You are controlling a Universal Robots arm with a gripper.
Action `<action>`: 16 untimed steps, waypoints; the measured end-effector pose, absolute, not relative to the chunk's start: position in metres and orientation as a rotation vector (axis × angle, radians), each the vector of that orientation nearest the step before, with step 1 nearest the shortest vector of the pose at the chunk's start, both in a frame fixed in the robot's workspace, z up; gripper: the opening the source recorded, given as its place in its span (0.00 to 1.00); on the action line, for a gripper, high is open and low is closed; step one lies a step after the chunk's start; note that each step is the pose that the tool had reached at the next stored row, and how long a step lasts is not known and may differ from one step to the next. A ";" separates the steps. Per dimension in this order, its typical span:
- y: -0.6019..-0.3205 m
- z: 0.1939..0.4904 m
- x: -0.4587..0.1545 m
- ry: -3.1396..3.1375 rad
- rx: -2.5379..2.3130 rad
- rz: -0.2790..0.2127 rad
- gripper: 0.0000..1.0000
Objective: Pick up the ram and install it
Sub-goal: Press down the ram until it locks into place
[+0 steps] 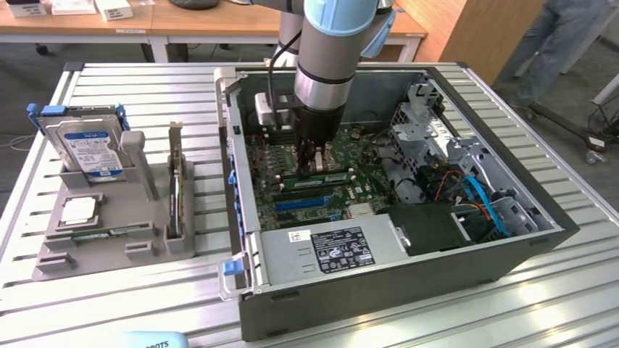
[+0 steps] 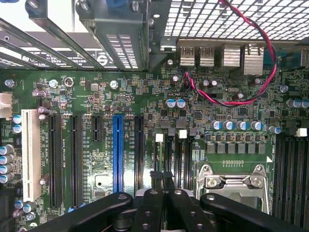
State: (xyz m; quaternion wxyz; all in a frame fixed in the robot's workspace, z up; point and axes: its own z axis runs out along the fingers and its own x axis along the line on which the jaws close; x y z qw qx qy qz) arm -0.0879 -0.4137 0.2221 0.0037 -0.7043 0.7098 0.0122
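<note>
Gripper point(image 1: 312, 168) fingers pinched together over the motherboard point(image 1: 290, 163); ram point(image 1: 101, 233) lies flat in the grey holder point(image 1: 145, 246), its length running across the exterior view, well apart, below the hard drive point(image 1: 89, 151).

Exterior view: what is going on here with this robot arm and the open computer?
The robot arm reaches down into the open computer case. Its pincer is shut, close above the motherboard. On the exterior view's left, a grey tray holds a narrow green stick, seemingly the ram, and a hard drive.
</note>
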 end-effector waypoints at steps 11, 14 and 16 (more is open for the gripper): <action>-0.414 0.228 -0.088 2.224 -2.207 0.038 0.10; -0.414 0.233 -0.088 2.224 -2.207 0.038 0.10; -0.414 0.236 -0.088 2.224 -2.207 0.038 0.10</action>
